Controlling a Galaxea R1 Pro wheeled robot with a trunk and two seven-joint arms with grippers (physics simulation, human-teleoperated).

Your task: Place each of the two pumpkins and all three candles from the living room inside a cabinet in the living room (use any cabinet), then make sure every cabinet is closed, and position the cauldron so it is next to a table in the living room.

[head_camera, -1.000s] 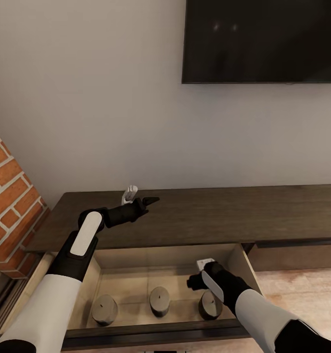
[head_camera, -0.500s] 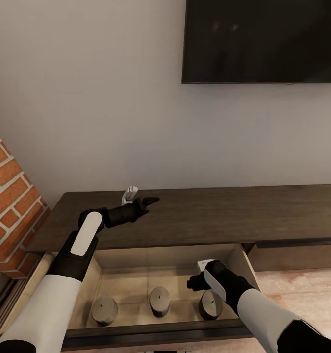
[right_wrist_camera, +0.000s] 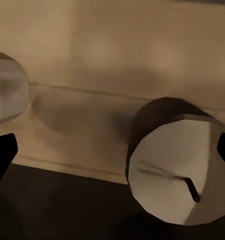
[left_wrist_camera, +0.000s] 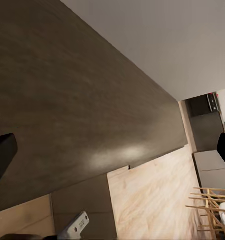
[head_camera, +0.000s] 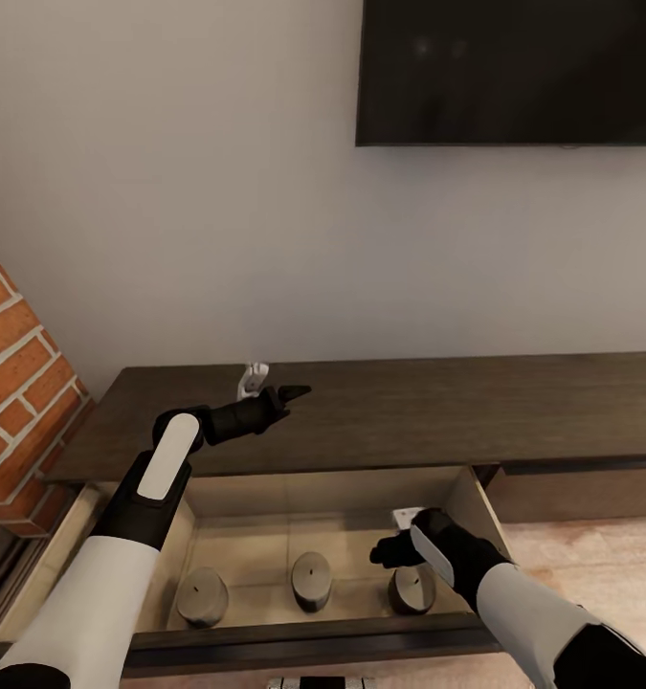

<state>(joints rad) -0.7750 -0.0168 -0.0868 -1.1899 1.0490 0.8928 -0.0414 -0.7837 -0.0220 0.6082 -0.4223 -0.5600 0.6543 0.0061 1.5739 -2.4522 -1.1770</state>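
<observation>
The cabinet (head_camera: 409, 407) is a long, low dark-brown console, and its left drawer (head_camera: 265, 517) is pulled open, pale beige inside. Three candles stand in a row in the drawer: left (head_camera: 203, 595), middle (head_camera: 311, 580) and right (head_camera: 411, 588). My right gripper (head_camera: 392, 536) hangs open just above the right candle (right_wrist_camera: 177, 175), touching nothing; the wrist view has its fingertips (right_wrist_camera: 2, 155) spread wide. My left gripper (head_camera: 273, 385) is open and empty over the cabinet top (left_wrist_camera: 67, 100). The pumpkins and the cauldron are out of view.
A brick column (head_camera: 16, 402) stands at the cabinet's left end. A black television (head_camera: 514, 72) hangs on the wall above. Light wood floor (head_camera: 590, 565) lies to the right of the drawer, and wooden chairs (left_wrist_camera: 212, 202) stand far off.
The head view has shifted slightly, so the whole scene sits a little higher. My right gripper has eased a bit toward the drawer's front right. The left arm and the candles have not moved.
</observation>
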